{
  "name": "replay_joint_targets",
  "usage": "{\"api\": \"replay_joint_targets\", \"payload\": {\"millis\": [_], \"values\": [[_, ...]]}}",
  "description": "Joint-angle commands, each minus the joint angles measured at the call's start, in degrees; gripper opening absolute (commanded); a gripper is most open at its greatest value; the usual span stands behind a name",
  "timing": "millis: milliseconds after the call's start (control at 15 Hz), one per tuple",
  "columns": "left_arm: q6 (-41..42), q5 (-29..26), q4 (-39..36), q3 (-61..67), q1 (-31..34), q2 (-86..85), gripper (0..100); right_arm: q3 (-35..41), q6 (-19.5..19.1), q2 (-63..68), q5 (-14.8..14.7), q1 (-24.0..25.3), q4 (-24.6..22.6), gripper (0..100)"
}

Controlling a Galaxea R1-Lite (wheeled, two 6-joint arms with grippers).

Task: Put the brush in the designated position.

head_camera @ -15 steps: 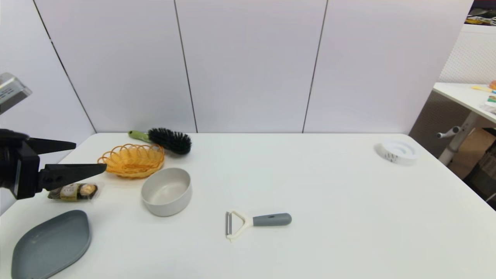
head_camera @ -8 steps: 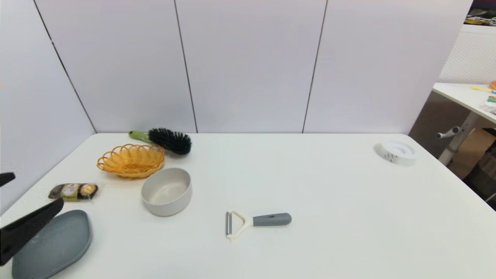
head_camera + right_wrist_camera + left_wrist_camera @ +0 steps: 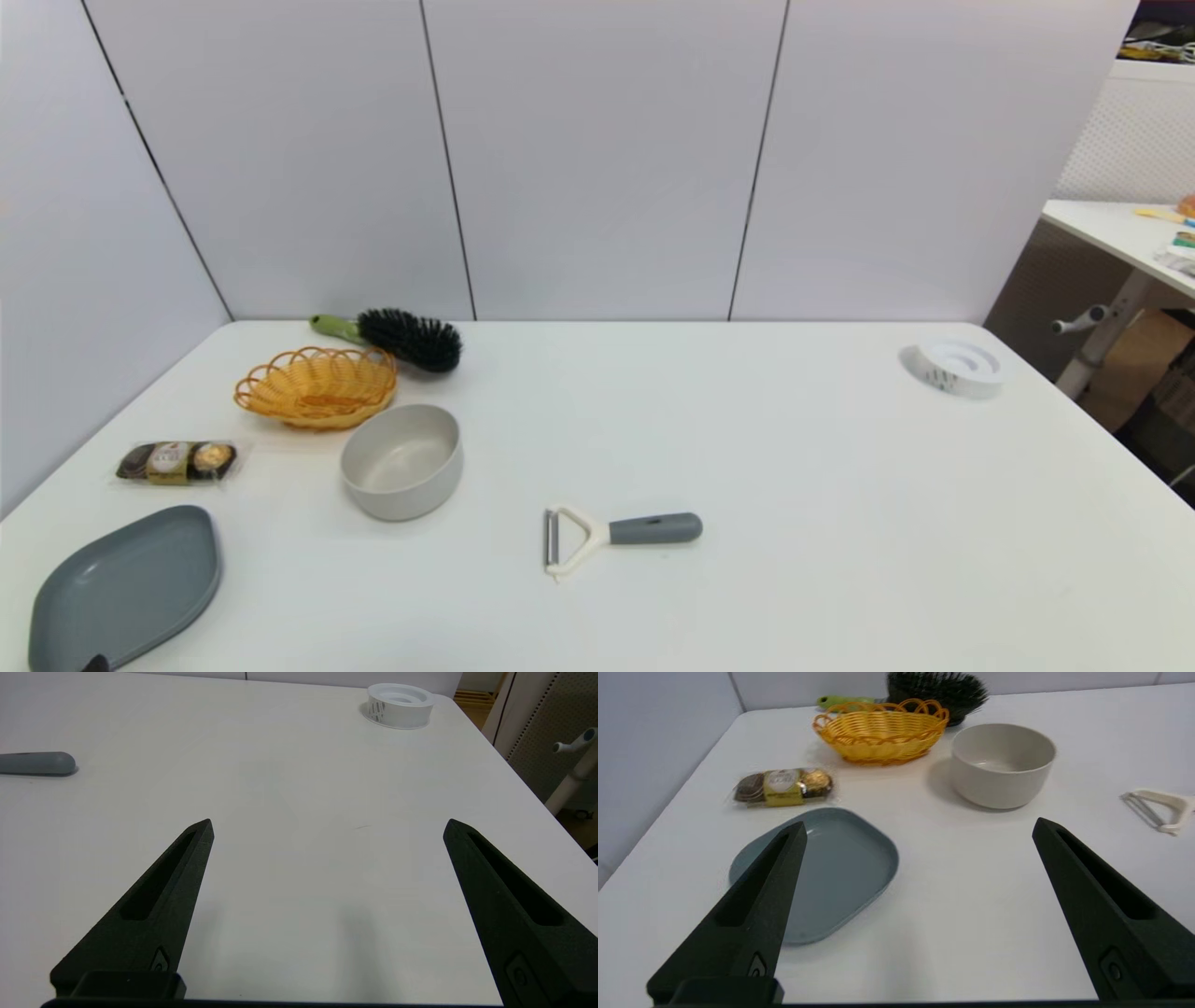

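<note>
The brush (image 3: 397,336), with a lime-green handle and black bristles, lies at the table's far left against the wall, just behind the yellow wicker basket (image 3: 317,385). In the left wrist view the brush (image 3: 936,690) shows beyond the basket (image 3: 880,732). My left gripper (image 3: 920,828) is open and empty, low over the near left of the table above the grey plate (image 3: 840,868), far from the brush. In the head view only a tip shows at the bottom left edge. My right gripper (image 3: 327,828) is open and empty over bare table on the right.
A beige bowl (image 3: 401,460) stands in front of the basket. A pack of chocolates (image 3: 177,461) lies left of it, beyond the grey plate (image 3: 121,588). A grey-handled white peeler (image 3: 616,535) lies mid-table. A white tape roll (image 3: 959,367) sits far right.
My left arm has drawn back and down out of the head view, from beside the basket to the near left corner. The objects have not moved.
</note>
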Motion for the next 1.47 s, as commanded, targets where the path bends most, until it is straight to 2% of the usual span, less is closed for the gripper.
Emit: {"api": "replay_joint_targets", "payload": {"millis": [67, 267, 467, 667, 1467], "values": [[-1.2, 3.9, 8.9, 3.7, -1.2, -12.4, 100, 0.1, -0.1, 0.1, 0.0, 0.0, 0.0, 100], [-0.6, 3.5, 8.2, 3.9, -1.2, -13.4, 100, 0.1, -0.1, 0.1, 0.0, 0.1, 0.0, 100], [3.2, 1.5, 8.2, 3.7, -1.3, -13.4, 100, 0.1, -0.1, 0.1, 0.0, 0.0, 0.0, 100], [-5.2, 3.7, 8.3, 3.5, -1.2, -13.4, 100, 0.1, -0.1, 0.1, 0.0, 0.0, 0.0, 100], [-4.3, 3.6, 8.2, 3.6, -1.2, -13.4, 100, 0.1, -0.1, 0.1, 0.0, 0.0, 0.0, 100]]}}
